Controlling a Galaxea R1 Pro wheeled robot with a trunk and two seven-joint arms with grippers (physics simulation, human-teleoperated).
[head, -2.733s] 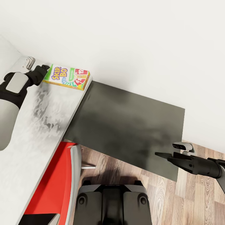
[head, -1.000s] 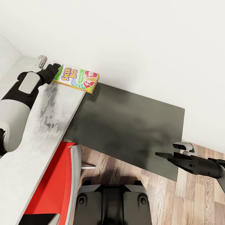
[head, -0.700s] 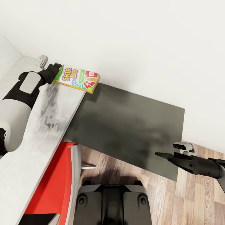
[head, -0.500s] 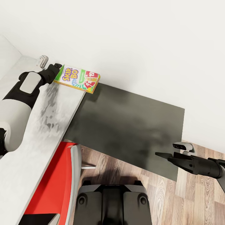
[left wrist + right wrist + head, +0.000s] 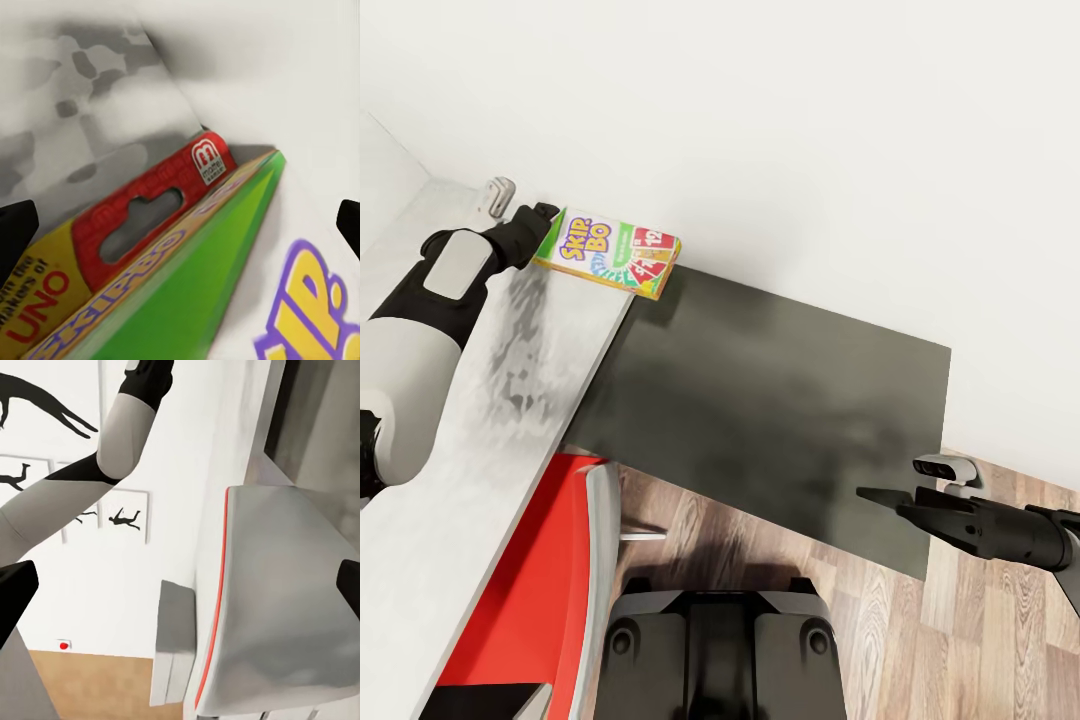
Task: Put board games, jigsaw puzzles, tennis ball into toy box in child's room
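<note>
Left gripper [image 5: 542, 222] sits at the near short end of the Skip-Bo box [image 5: 610, 250], fingers spread to either side of it in the left wrist view, not visibly clamped. Box lies flat at the far end of the light-grey desk top [image 5: 480, 440], by the wall, one corner overhanging the lower dark-grey top [image 5: 780, 400]; long axis runs away from the gripper. Right gripper [image 5: 880, 497] hangs spread, well apart. Contact between the pads and the box is hard to make out. Red chair [image 5: 530, 600] stands below.
</note>
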